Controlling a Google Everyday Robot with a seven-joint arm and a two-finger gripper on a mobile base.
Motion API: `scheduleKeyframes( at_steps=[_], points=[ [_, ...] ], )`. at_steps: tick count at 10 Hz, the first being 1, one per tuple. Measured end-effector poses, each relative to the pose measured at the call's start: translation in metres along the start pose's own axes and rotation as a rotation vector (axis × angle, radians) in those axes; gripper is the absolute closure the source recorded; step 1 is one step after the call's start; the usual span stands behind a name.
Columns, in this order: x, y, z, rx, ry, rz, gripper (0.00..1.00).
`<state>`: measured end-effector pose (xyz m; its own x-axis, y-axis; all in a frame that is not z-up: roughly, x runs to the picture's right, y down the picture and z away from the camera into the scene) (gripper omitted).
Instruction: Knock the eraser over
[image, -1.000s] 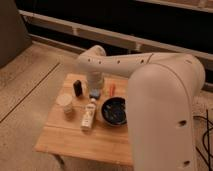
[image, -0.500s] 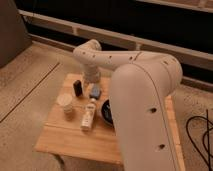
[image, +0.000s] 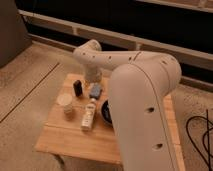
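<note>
The eraser (image: 78, 87) is a small dark upright block on the far left part of the wooden table (image: 75, 137). My gripper (image: 92, 78) hangs at the end of the big white arm, just right of the eraser and above the flat blue-grey pad (image: 95, 91). The gripper is close beside the eraser; they do not touch. The arm's bulk hides the right half of the table.
A paper cup (image: 66, 106) stands near the table's left edge, in front of the eraser. A pale slim bottle (image: 88, 114) lies beside it. A dark bowl (image: 105, 110) is partly hidden behind the arm. Speckled floor surrounds the table; a cable (image: 198, 135) lies at right.
The arm has swung further left and slightly farther from the camera, covering more of the table. The gripper has come closer to the eraser, which still stands upright.
</note>
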<state>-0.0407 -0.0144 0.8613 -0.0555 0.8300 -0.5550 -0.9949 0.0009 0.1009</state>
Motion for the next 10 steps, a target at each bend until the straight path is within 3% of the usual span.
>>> scheduleKeyframes(
  at_steps=[1,4,10],
  points=[
    [-0.016,-0.007,0.012,0.008,-0.030,0.002,0.35],
    [-0.034,0.002,0.032,0.012,-0.038,-0.020,0.35],
    [-0.068,0.045,0.040,0.007,-0.040,-0.141,0.35]
  ],
)
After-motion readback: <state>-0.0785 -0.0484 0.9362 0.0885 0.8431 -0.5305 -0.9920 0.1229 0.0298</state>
